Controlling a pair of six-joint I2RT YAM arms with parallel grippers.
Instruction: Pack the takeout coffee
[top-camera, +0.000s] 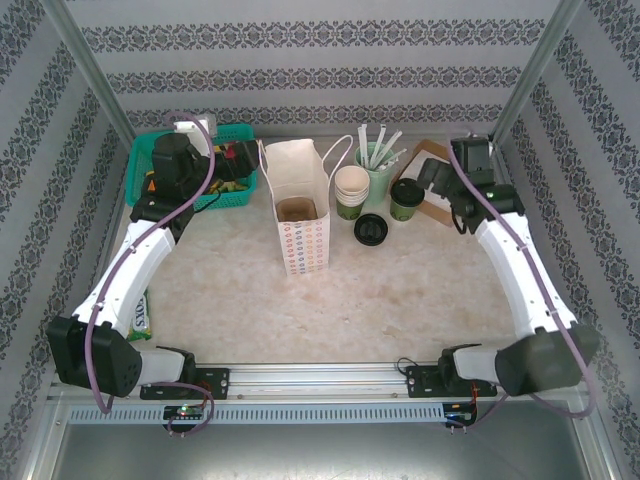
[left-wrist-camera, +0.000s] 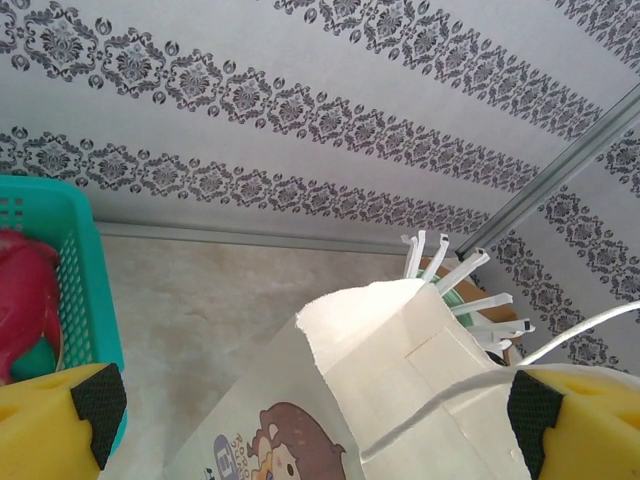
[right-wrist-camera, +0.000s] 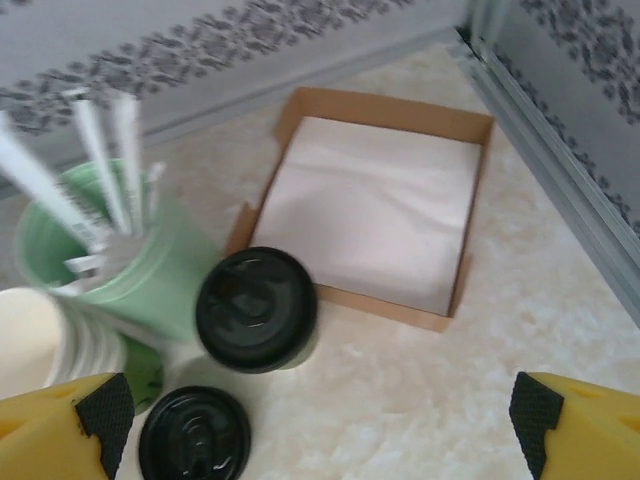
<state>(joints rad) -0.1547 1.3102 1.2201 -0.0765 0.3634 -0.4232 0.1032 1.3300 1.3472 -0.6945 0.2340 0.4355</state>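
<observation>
The takeout coffee (top-camera: 406, 198) is a dark green cup with a black lid (right-wrist-camera: 257, 308), standing upright beside the cardboard tray. My right gripper (top-camera: 445, 193) hovers just right of it, open (right-wrist-camera: 315, 425) and empty, with the cup ahead and left of the gap. A white paper bag (top-camera: 300, 215) stands open at mid-table. In the left wrist view its rim (left-wrist-camera: 400, 340) and string handle lie between the yellow fingers (left-wrist-camera: 98, 400) of my open left gripper (left-wrist-camera: 315, 425). That gripper (top-camera: 232, 165) sits between the teal basket and the bag.
A loose black lid (top-camera: 371, 230) lies in front of a stack of cream cups (top-camera: 352, 190). A pale green tumbler of wrapped straws (right-wrist-camera: 120, 260) stands behind. A cardboard tray of napkins (right-wrist-camera: 375, 210) is at right, a teal basket (top-camera: 150, 160) at left.
</observation>
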